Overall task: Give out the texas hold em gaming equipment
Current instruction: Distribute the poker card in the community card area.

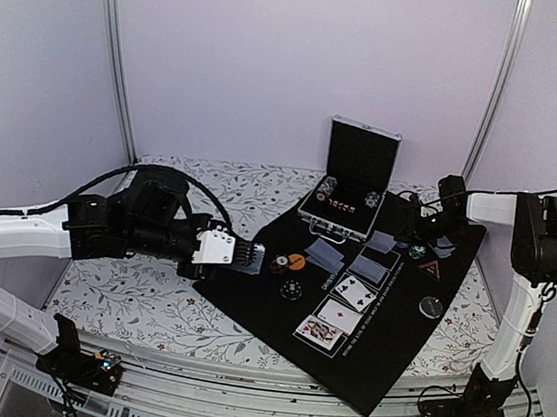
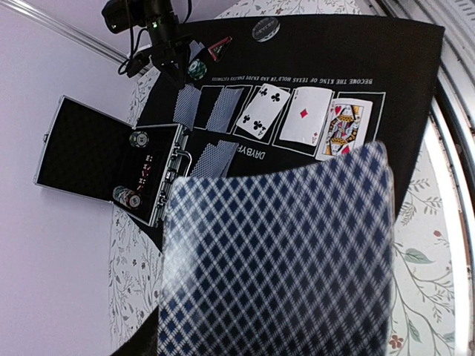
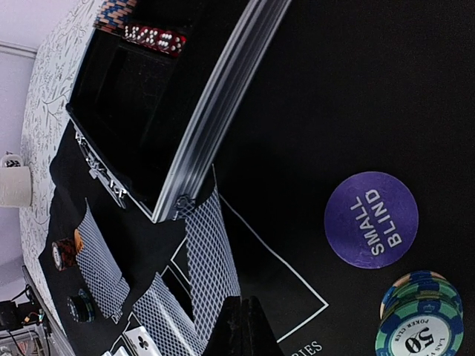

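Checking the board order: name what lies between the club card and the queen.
One face-up diamond card lies there, seen plainly in the left wrist view.

A black felt mat [image 1: 381,366] printed with white lettering and card outlines lies skewed on the table [image 1: 137,303], whose white cloth has a grey floral pattern. The mat spreads beneath the right pincer [image 1: 409,226], and its left edge lies under the left pincer [image 1: 250,258]. An aluminium case [image 1: 362,158] lined in black stands open on the mat's far edge, just left of the right pincer, with its lid upright. A cream cup [image 3: 13,185] sits on the cloth on the far side of the case from the right pincer. Pale walls and two slanting metal poles [image 1: 119,60] stand behind.
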Controlling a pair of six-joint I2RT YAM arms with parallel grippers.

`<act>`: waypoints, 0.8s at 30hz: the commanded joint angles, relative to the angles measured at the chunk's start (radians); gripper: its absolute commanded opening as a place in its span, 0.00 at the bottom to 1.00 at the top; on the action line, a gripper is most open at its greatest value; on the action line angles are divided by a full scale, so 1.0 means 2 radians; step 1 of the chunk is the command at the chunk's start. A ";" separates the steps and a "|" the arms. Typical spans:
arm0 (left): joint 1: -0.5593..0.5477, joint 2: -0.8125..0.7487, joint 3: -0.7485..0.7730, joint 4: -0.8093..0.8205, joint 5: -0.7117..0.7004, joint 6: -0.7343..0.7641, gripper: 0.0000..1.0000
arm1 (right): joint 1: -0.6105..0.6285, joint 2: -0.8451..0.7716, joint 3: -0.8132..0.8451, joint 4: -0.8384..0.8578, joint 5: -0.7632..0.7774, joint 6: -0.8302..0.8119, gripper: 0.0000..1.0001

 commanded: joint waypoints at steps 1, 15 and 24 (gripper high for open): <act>-0.007 0.007 -0.011 0.024 0.021 -0.003 0.45 | -0.001 0.017 0.022 -0.008 0.015 -0.017 0.02; -0.006 0.073 -0.046 0.096 0.035 -0.007 0.45 | 0.001 0.000 0.077 -0.085 0.068 -0.050 0.35; 0.019 0.155 -0.076 0.175 0.028 -0.007 0.45 | 0.038 -0.078 0.092 -0.113 0.121 -0.065 0.42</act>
